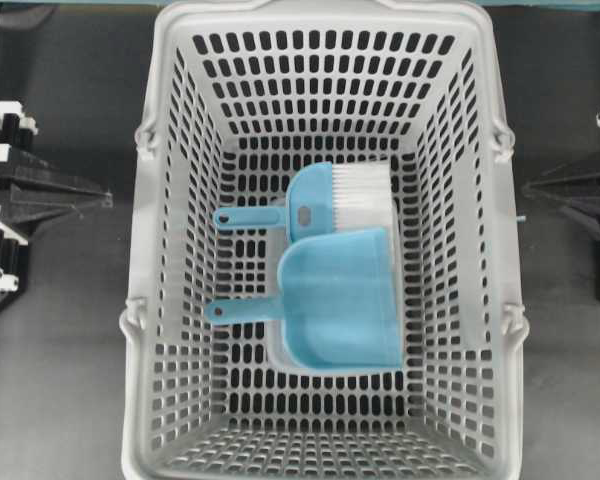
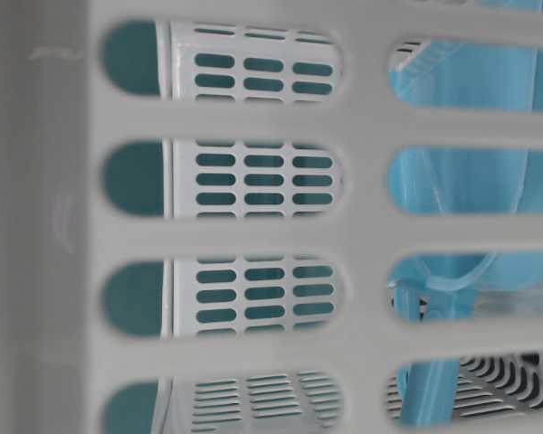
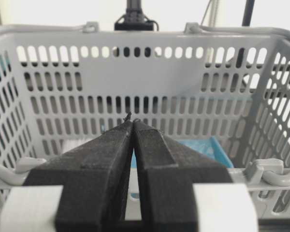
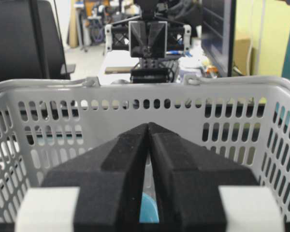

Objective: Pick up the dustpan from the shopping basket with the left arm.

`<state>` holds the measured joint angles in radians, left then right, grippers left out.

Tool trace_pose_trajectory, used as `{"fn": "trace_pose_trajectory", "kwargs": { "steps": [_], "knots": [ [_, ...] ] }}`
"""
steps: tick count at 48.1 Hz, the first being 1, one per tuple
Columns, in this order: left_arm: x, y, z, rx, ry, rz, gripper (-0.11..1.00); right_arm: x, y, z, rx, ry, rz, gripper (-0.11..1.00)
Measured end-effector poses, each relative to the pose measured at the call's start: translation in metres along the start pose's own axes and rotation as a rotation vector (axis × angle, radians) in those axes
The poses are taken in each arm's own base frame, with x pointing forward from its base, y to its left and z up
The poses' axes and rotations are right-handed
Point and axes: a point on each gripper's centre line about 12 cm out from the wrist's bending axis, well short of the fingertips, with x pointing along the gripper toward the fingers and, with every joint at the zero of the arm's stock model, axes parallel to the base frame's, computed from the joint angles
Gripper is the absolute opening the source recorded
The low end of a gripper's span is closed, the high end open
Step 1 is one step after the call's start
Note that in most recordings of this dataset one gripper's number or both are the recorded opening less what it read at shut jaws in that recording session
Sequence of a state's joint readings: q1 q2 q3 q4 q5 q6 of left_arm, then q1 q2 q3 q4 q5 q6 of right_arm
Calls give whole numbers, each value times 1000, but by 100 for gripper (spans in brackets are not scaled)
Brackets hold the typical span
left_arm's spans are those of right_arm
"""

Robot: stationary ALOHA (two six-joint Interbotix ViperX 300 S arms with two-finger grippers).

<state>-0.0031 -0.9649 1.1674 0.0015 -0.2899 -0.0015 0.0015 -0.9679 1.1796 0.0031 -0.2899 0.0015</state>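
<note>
The light blue dustpan (image 1: 340,305) lies flat on the floor of the grey shopping basket (image 1: 160,150), its thin handle (image 1: 235,311) pointing left. My left gripper (image 1: 104,200) is shut and empty outside the basket's left wall, well apart from the dustpan. In the left wrist view its closed tips (image 3: 132,121) point over the near rim (image 3: 9,171), and a corner of the dustpan (image 3: 205,147) shows beyond them. My right gripper (image 1: 528,189) is shut and empty outside the right wall; the right wrist view shows its closed tips (image 4: 148,125).
A blue hand brush (image 1: 315,200) with white bristles (image 1: 363,195) lies just behind the dustpan, handle to the left. The basket's high slotted walls (image 2: 362,231) surround both. Blue plastic (image 2: 462,181) shows through the slots at table level. Dark table lies either side.
</note>
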Motion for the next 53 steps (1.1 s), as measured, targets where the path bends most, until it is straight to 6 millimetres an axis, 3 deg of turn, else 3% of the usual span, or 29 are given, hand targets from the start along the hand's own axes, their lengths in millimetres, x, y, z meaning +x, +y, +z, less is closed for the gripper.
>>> {"fn": "trace_pose_trajectory", "kwargs": {
  "steps": [4,10,17,34,36,47,50,53],
  "knots": [
    [3,-1,3,13,21,-5,0,-1,0,0,5,-3,1,0],
    [21,-1,39,35,104,-8,0,-2,1,1,16,-3,5,0],
    [43,-6,55,41,315,-26,0,-5,1,1,34,19,6,0],
    [107,-18,58,58,768,-53,0,-19,1,2,40,120,5,3],
    [116,-19,55,60,814,-54,0,-21,2,3,40,121,7,9],
    [151,-23,37,70,1045,-52,2,-29,2,7,40,135,7,65],
    [157,-23,32,72,1104,-51,9,-30,2,7,40,143,7,73],
    [164,-24,27,74,1154,-49,24,-30,1,7,40,144,6,73]
  ]
}}
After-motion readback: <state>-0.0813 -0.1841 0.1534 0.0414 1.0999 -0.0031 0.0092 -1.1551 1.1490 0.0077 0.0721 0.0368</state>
